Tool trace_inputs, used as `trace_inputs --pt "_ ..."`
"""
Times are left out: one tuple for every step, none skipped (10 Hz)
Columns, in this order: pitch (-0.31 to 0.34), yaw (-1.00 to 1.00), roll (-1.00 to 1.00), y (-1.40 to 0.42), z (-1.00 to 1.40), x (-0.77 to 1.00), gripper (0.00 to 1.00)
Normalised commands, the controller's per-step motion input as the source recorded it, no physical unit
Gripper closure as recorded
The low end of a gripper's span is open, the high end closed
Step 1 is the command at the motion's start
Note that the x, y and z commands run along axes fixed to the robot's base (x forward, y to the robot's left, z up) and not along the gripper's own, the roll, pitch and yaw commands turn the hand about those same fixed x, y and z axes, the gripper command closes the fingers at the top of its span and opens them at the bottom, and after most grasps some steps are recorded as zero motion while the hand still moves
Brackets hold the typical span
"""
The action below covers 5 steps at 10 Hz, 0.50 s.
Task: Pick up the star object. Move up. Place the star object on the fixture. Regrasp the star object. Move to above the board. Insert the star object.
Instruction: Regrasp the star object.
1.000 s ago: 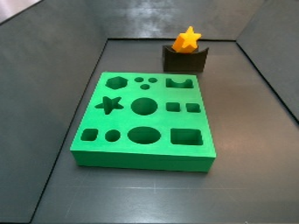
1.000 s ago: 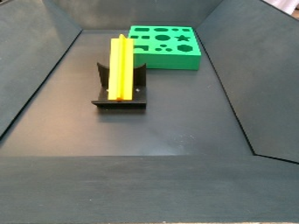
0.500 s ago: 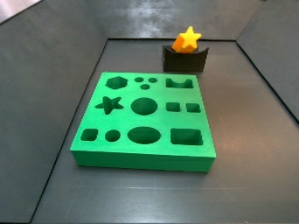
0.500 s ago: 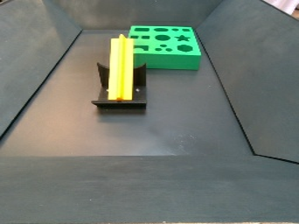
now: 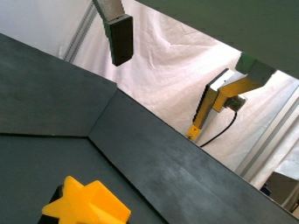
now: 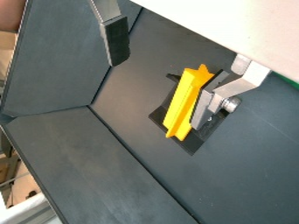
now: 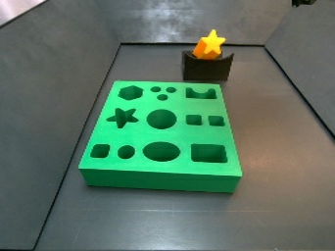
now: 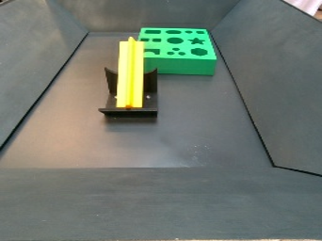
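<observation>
My gripper hangs open and empty, high above the star object — its long axis resting along the fixture.

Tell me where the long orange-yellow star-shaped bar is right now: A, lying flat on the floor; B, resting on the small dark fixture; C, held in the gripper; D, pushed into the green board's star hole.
B: in both side views the long orange-yellow star-shaped bar rests on the small dark fixture, apart from the green board, while the gripper hangs open above it, holding nothing.
</observation>
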Motion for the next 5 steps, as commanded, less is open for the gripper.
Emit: trace_inputs --pt "0.004 0.16 0.07 0.04 -1.0 0.06 0.0" --pt "-0.006 0.14 0.07 0.04 -1.0 0.07 0.0" --pt "-0.033 0.12 0.07 0.04 -1.0 0.07 0.0" --pt "-0.054 0.11 0.07 0.03 -1.0 0.08 0.0" --pt "-0.07 0.09 0.06 0.03 -1.0 0.08 0.0"
